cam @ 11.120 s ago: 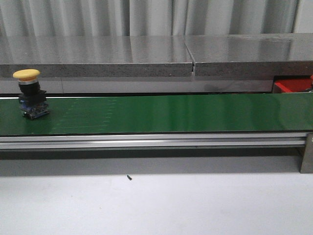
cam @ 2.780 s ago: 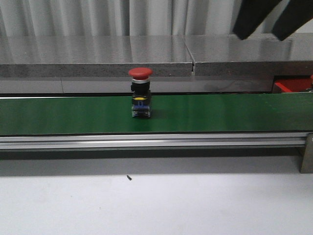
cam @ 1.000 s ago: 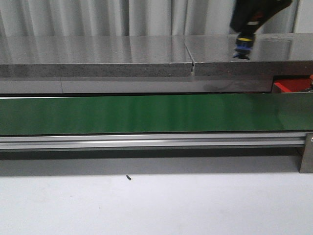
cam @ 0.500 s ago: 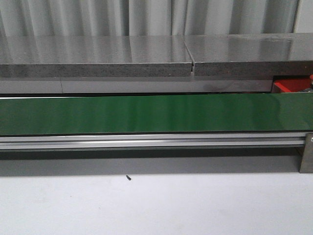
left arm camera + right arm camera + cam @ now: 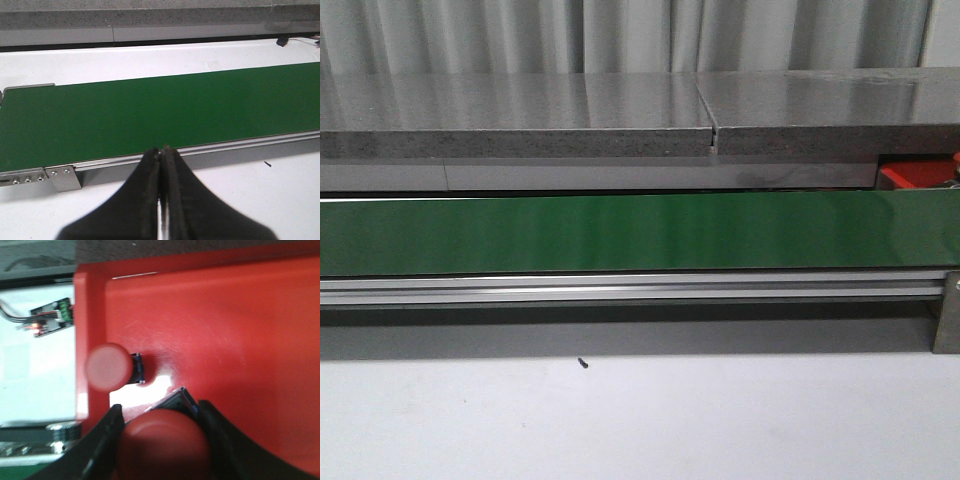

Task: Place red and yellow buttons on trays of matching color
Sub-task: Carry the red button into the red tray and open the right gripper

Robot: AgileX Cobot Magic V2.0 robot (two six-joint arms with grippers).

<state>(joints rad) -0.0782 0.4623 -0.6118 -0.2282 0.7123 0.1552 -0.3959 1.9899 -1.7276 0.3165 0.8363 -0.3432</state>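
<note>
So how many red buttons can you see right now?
2. One red button stands upright in the red tray. The other sits between the right gripper's fingers above the tray. More may be hidden.

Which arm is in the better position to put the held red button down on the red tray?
The right arm. Its gripper holds a red button directly over the red tray. The left gripper is shut and empty, over the white table in front of the green belt.
</note>
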